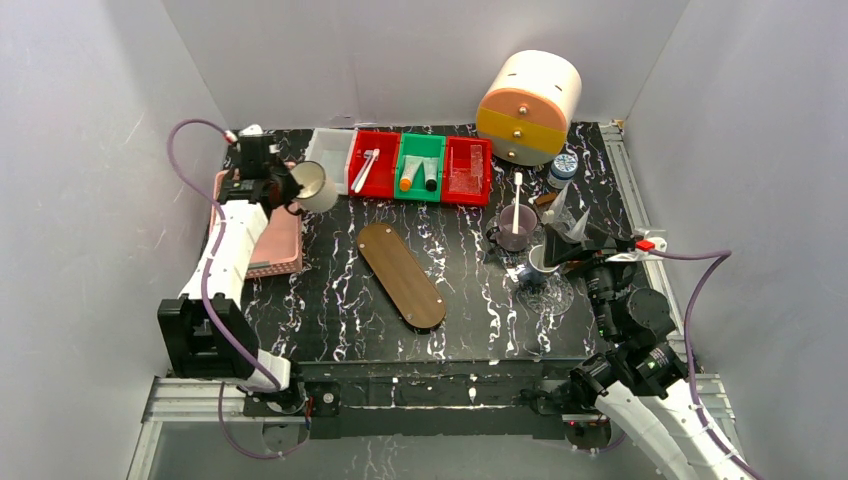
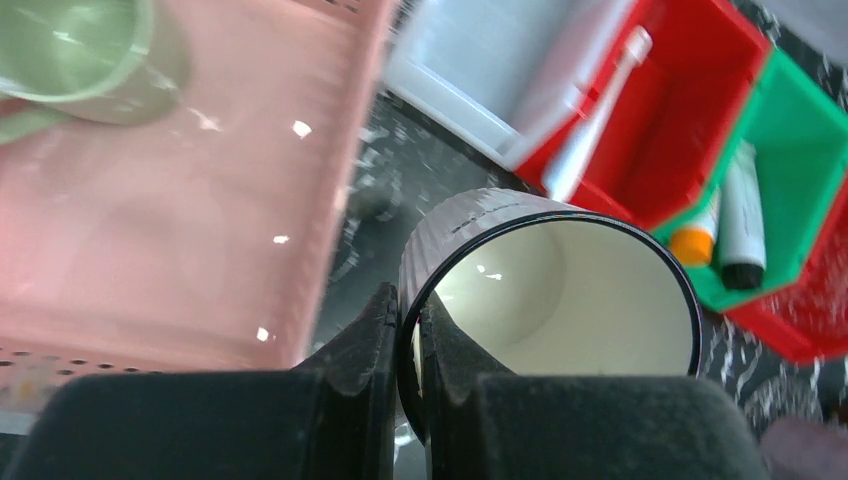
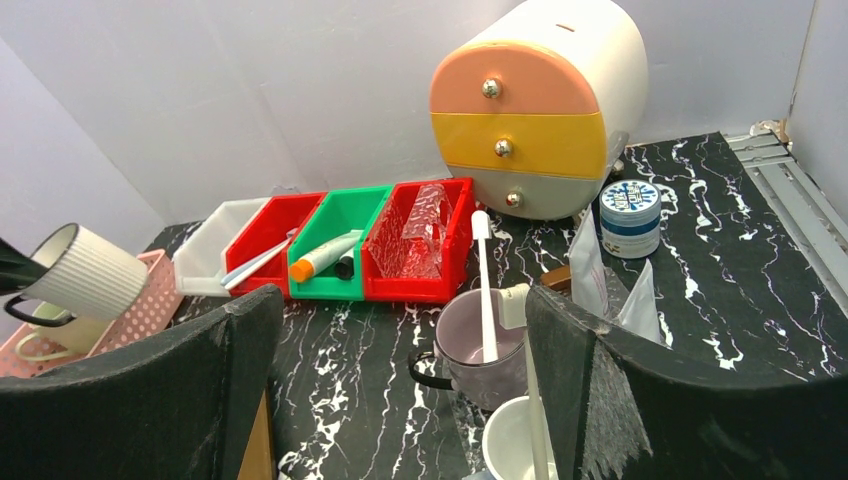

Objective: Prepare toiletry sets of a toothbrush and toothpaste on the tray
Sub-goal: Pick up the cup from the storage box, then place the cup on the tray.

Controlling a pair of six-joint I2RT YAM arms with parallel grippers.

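Observation:
The brown oval tray point(image 1: 400, 275) lies bare in the middle of the table. A white toothbrush point(image 1: 364, 170) point(image 2: 590, 120) rests in the left red bin. Two toothpaste tubes, one with an orange cap point(image 1: 408, 178) point(image 2: 697, 235) and one with a dark cap point(image 1: 431, 176) point(image 2: 742, 225), lie in the green bin point(image 3: 340, 225). Another toothbrush point(image 1: 516, 200) point(image 3: 484, 280) stands in a purple mug point(image 3: 480, 355). My left gripper point(image 1: 290, 190) point(image 2: 410, 305) is shut on the rim of a white ribbed cup point(image 1: 316, 186) point(image 2: 560, 300), held tilted beside the pink basket. My right gripper point(image 1: 575, 250) point(image 3: 400, 300) hangs open and empty near the mugs.
A pink basket point(image 1: 280, 250) at the left holds a green cup point(image 2: 80, 50). A clear bin point(image 1: 328, 150), a red bin of clear plastic point(image 1: 466, 170), a round drawer unit point(image 1: 528, 105) and a small jar point(image 1: 564, 165) line the back. A white cup point(image 3: 510, 440) with a toothbrush stands by the purple mug.

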